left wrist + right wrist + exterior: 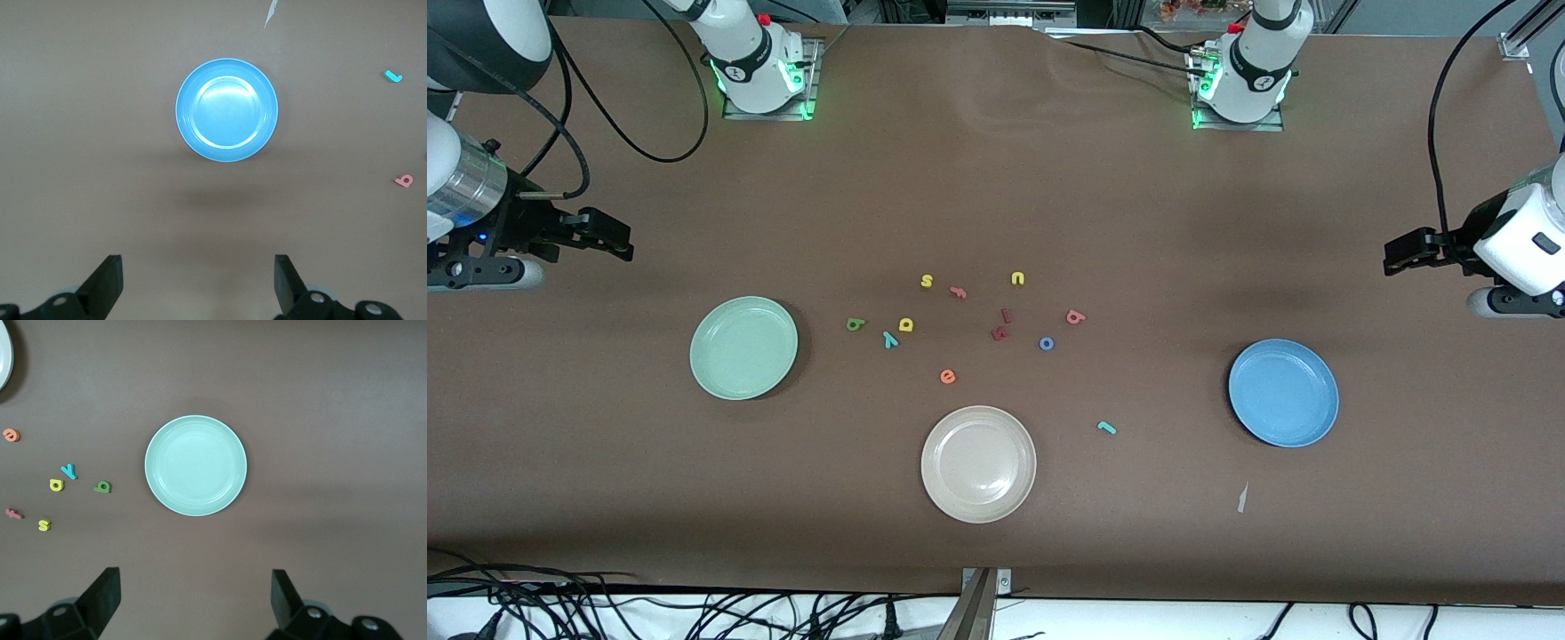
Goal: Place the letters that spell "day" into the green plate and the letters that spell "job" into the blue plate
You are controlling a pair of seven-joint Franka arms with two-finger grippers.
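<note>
Both arms are held waiting, jaws spread wide and empty: the left gripper [197, 283] over bare tabletop [996, 178] near the blue plate [1283, 392], the right gripper [193, 600] near the green plate [743, 348]. Between the plates are scattered the green d [855, 324], yellow a [906, 324], teal y [889, 340], salmon b [1075, 316], blue o [1047, 343]. The teal j [1106, 428] lies nearer the front camera.

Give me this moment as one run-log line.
left gripper: open, over bare table | right gripper: open, over bare table | green plate: empty | blue plate: empty | letters: all on table
</note>
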